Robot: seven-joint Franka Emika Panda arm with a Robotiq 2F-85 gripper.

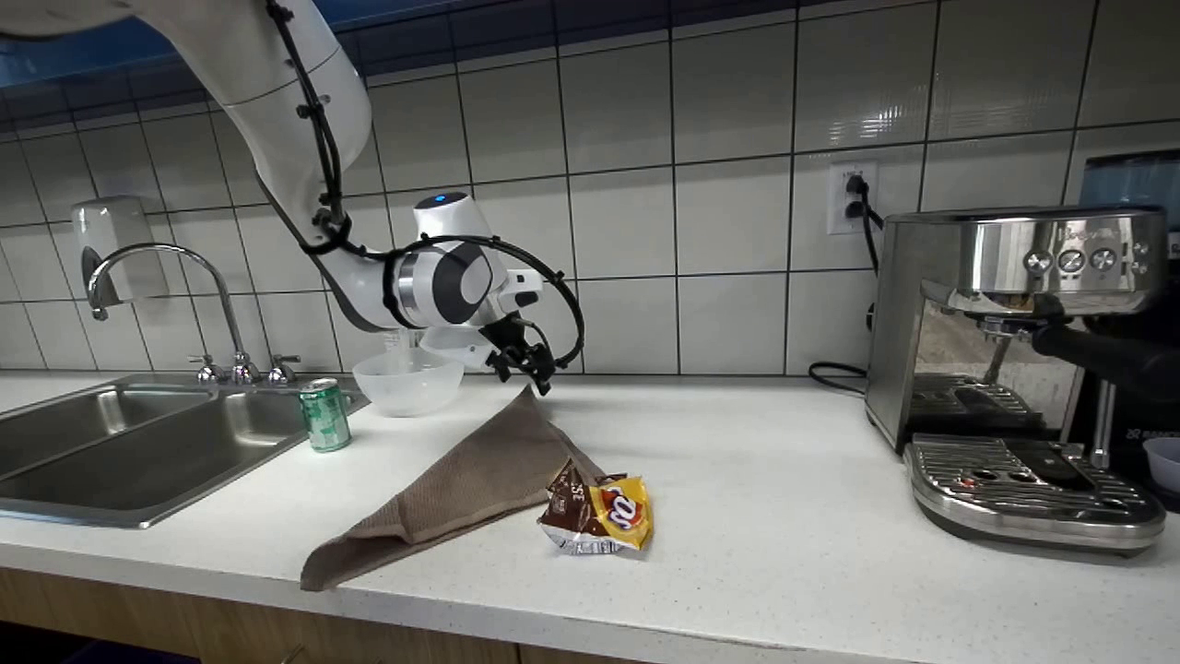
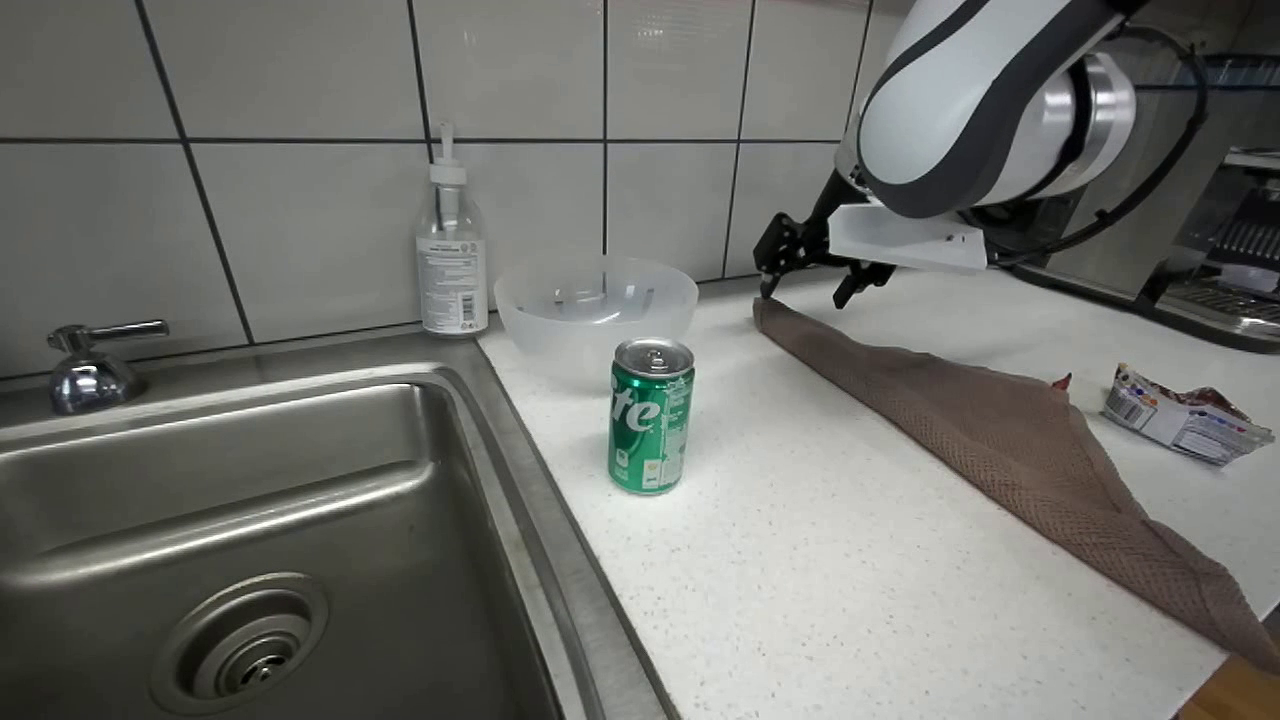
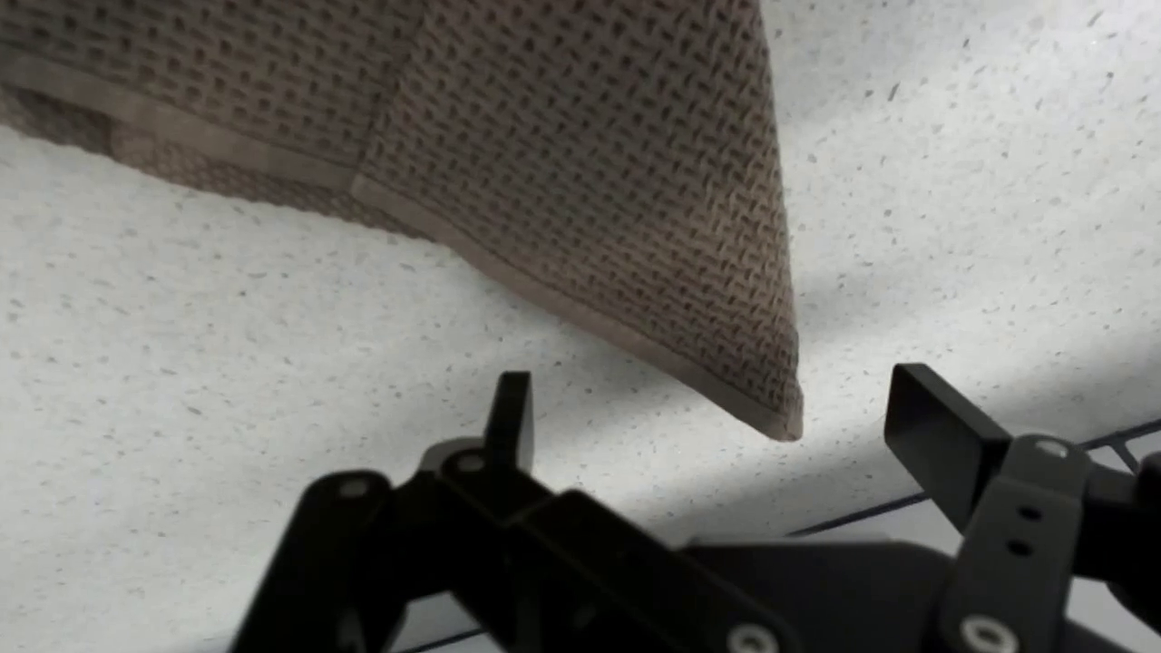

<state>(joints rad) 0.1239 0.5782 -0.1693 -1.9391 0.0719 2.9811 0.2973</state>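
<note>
A brown woven towel point(image 1: 479, 475) lies folded over the white counter in both exterior views, with one pointed corner towards the tiled wall. My gripper point(image 3: 712, 385) stands open just over that corner. In the wrist view the tip of the towel point(image 3: 635, 181) reaches into the gap between the two black fingers point(image 3: 943, 435), nearer the right-hand one, and neither pad grips it. Seen in an exterior view, the gripper point(image 2: 804, 295) points down with its fingertips close to the counter; whether one brushes the cloth I cannot tell. A crumpled brown and yellow snack bag point(image 1: 599, 512) sits against the towel's edge.
A green can point(image 2: 650, 430) stands upright between the steel sink point(image 1: 212, 443) and the towel. Behind it are a translucent bowl point(image 2: 580, 320) and a pump bottle point(image 2: 452, 270). An espresso machine point(image 1: 1014, 350) occupies the far end; tiles point(image 1: 728, 323) back the counter.
</note>
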